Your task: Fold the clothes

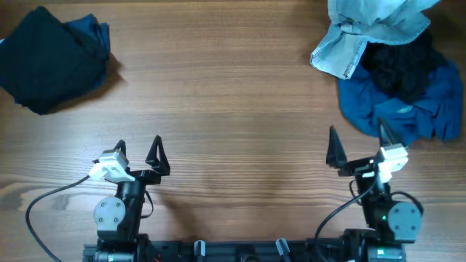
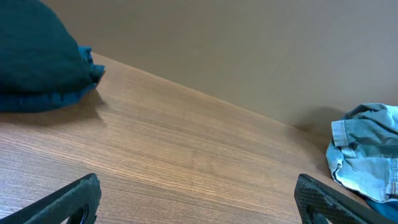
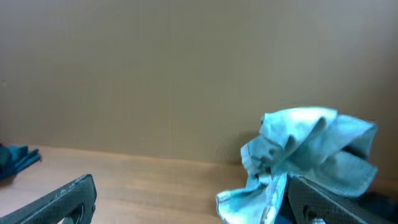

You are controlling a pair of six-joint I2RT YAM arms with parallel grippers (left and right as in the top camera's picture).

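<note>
The bench [image 1: 233, 109] is wood with a fine straight grain, smooth and matt with only a faint sheen. At its far left corner the folded dark cloth [image 1: 47, 58] looks soft, thick and matt, with a hemmed edge showing in the left wrist view. At the far right corner the pale blue garment [image 1: 364, 29] is a woven, denim-like cloth, faded and crumpled, with stitched seams. Beneath it the black garment [image 1: 397, 69] looks crinkled and dull, and the blue garment [image 1: 408, 109] looks thinner and smoother. The fingers [image 2: 68, 202] of the left end effector [image 1: 138, 142] and the right end effector [image 1: 357, 131] are black, matt, grainy plastic. White plastic housings [image 1: 109, 166] sit at the wrists.
</note>
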